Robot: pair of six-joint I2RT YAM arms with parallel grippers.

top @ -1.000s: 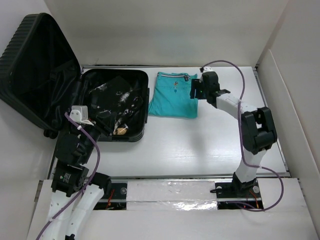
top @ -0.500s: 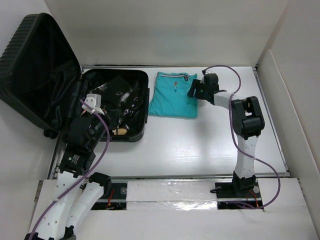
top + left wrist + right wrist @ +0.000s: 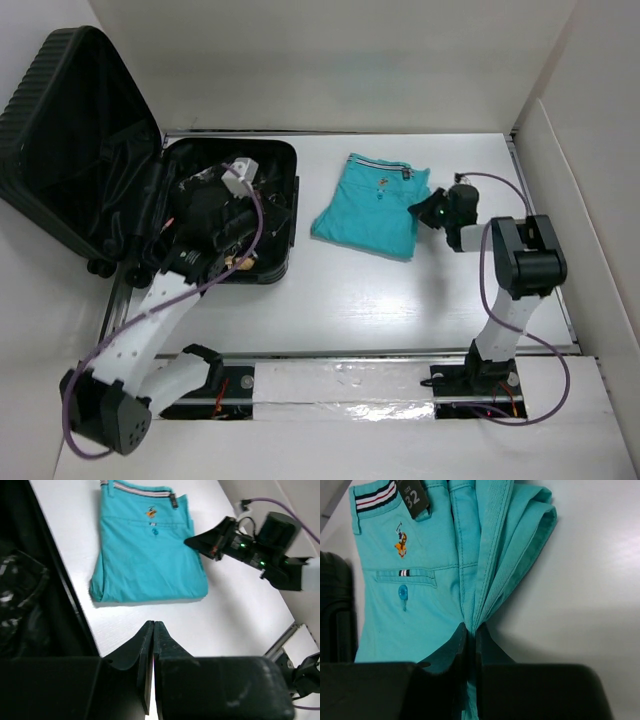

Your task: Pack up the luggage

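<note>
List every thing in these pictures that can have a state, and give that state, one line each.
Black ribbed hard-shell suitcase: open, lid raised, dark crumpled items in its base.
Teal folded trousers: folded, flat on the white table, outside the suitcase, one edge pinched.
Left gripper: jaws shut, holding nothing.
Right gripper: jaws shut on the trousers' folded edge.

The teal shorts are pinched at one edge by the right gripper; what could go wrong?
1. The right gripper clamps only the folded edge of the teal shorts; layers may slip out or unfold.
2. The left gripper, shut and empty, hangs by the open luggage, so the arms might collide there.
</note>
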